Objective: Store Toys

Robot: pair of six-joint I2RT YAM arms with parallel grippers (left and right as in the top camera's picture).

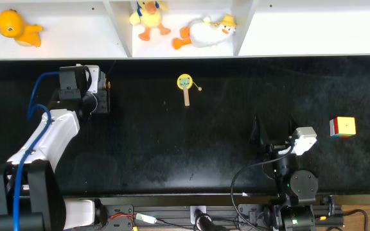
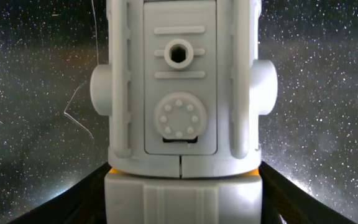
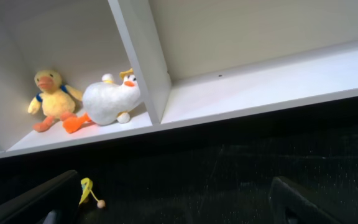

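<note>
Currently the left tool (image 1: 100,96) is closed around a white plastic toy (image 2: 179,93), a ribbed, rounded body with a panel on the face towards the wrist camera. Its two dark fingers (image 2: 73,199) press on the toy's squared lower part from either side. Tool and toy sit over the black surface (image 1: 140,147) at its far left, just in front of the shelf (image 1: 122,29).

The right tool (image 1: 273,131) stands near its own base with its two fingers spread wide and nothing between them. Its wrist camera faces the shelf.

The white shelf runs along the far edge of the surface and is split by upright dividers. Its left compartment holds an orange-yellow duck (image 1: 18,29). The middle compartment holds a yellow plush duck (image 1: 149,18) sitting upright and, just beside it, a white plush duck (image 1: 204,32) lying on its side with orange feet and a small hat.

Two things lie loose on the surface. A small rattle drum (image 1: 185,86) on a stick lies near the middle compartment, and a coloured cube (image 1: 343,126) lies at the right, beside the right tool but apart from it.
</note>
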